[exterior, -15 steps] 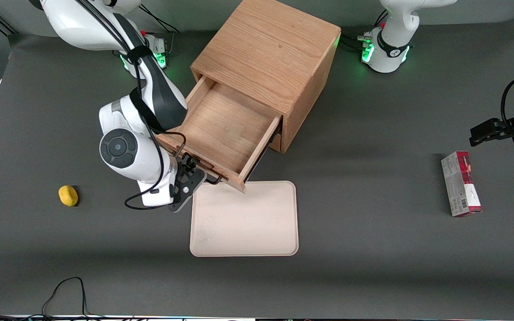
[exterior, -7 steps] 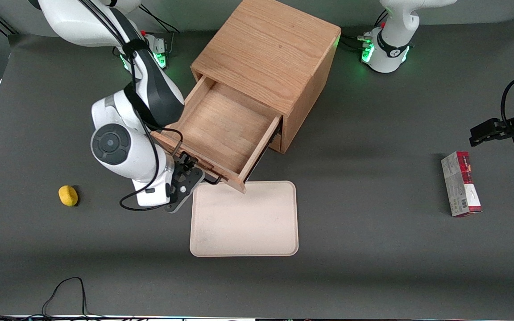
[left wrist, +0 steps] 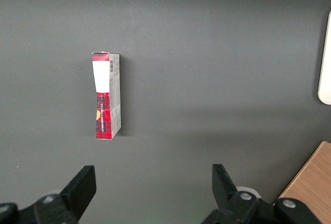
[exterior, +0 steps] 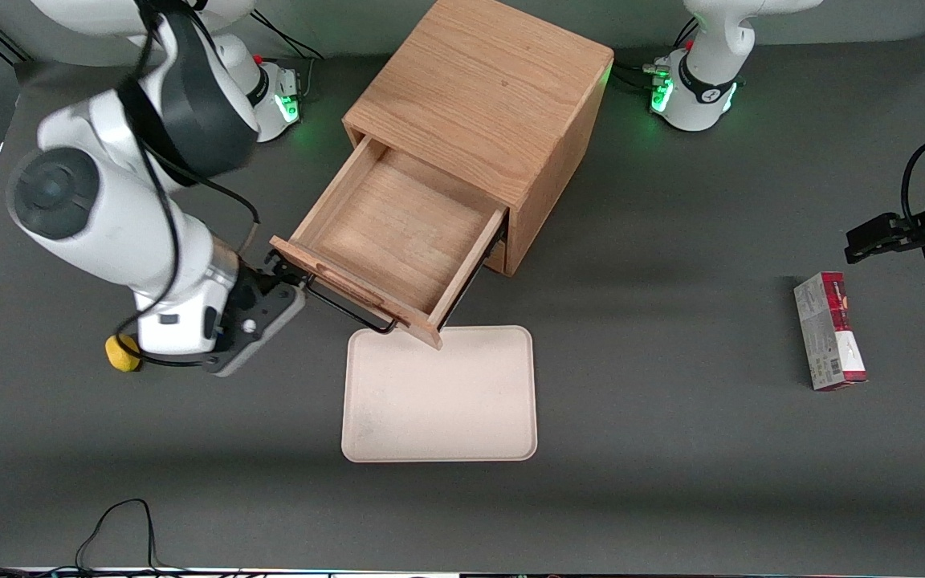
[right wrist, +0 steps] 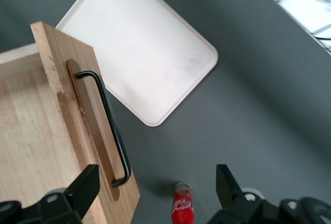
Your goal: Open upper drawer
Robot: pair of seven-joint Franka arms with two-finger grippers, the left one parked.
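Standing pulled well out of the oak cube cabinet [exterior: 482,88]: upper drawer [exterior: 394,233], its shallow tray bare, front panel overhanging the cream tray's [exterior: 440,395] far edge. Black wire bar handle [exterior: 348,307] free, nothing gripping it.

Gripper [exterior: 274,277]: fingers spread, empty, just beside the drawer front's corner toward the working arm's end, clear of the handle; judged released because the opening looks done.

Yellow lump [exterior: 121,353]: partly under the wrist. Red carton [exterior: 829,330]: toward the parked arm's end.

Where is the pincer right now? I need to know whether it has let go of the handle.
The pincer is off the upper drawer's black handle, open, beside the drawer front's end toward the working arm's end of the table.
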